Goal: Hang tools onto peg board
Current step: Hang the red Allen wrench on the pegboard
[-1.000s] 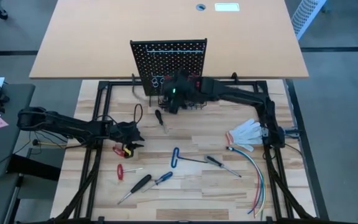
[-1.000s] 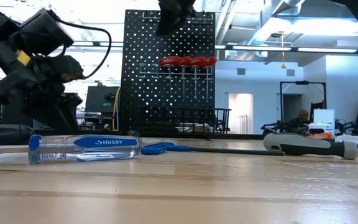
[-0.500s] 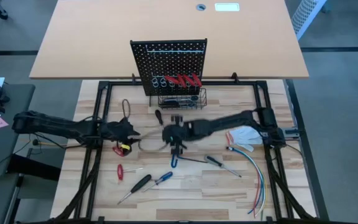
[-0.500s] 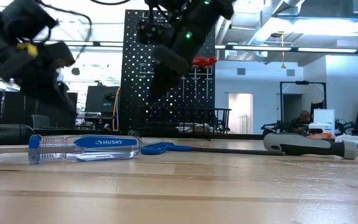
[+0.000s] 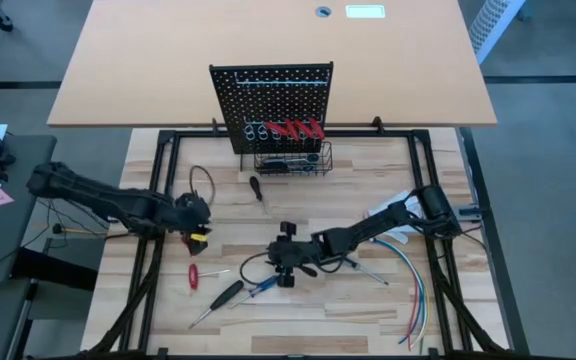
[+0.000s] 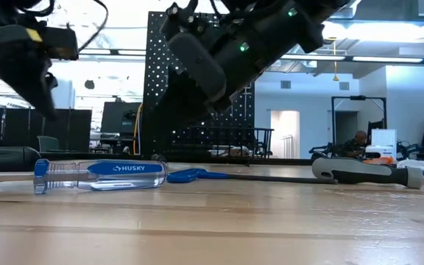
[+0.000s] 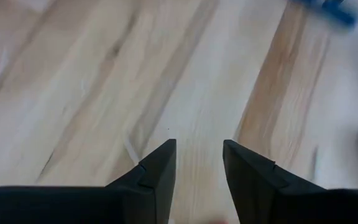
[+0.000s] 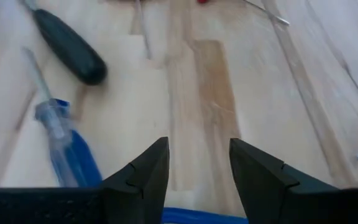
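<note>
Right gripper (image 8: 194, 165) parted and empty above bare wood, blue-handled screwdriver (image 8: 73, 152) and black-handled screwdriver (image 8: 70, 46) just beside it, left gripper (image 7: 197, 165) parted, empty, peg board (image 5: 271, 100) well beyond both

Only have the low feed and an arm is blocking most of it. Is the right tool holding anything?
Observer: No. The right wrist view shows the right tool open, with only bare tabletop between its fingers.
Operator: What's nearest to it?
Observer: A blue-handled screwdriver lies flat just ahead of it, close to a black-handled screwdriver.
Operator: And the left tool?
Observer: The left tool is open and empty too; its wrist view shows only wood in the gap.
</note>
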Robot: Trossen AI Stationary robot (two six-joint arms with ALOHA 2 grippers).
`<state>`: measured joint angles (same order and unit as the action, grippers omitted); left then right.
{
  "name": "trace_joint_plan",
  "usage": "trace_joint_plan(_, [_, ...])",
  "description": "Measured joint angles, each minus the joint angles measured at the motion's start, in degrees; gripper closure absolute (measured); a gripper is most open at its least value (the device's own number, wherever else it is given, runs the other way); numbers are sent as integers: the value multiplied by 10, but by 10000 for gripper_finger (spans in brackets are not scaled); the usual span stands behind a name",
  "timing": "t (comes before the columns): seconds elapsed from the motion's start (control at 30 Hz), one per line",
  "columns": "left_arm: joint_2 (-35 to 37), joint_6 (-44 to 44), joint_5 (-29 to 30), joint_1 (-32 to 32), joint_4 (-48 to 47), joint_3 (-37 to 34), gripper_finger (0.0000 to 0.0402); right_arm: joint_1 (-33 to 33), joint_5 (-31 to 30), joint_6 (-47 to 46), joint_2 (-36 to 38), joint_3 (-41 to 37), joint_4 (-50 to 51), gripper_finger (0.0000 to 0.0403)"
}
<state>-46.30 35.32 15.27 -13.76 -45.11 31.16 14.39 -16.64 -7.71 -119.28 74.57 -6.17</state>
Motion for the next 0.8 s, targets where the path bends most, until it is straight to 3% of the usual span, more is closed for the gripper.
trace_joint_plan(0.13, [-121, 25, -75, -24, -141, 85, 296, -2, -1, 5, 0, -1, 2, 230])
trace_joint_plan(0.27, [-229, 29, -93, -51, -288, 139, 308, 2, -1, 6, 0, -1, 12, 230])
trace_joint_plan(0.33, [-273, 18, -102, -49, -316, 141, 312, 4, 0, 7, 0, -1, 18, 230])
trace_joint_plan(0.43, [-327, -17, -135, -37, -304, 129, 317, 8, 0, 10, 0, -1, 18, 230])
trace_joint_plan(0.6, [-393, -75, -142, -19, -223, 122, 321, 8, 0, 17, 0, -1, 20, 230])
trace_joint_plan(0.8, [-406, -111, -163, 2, -135, 147, 321, 8, 0, 17, 0, -1, 22, 230])
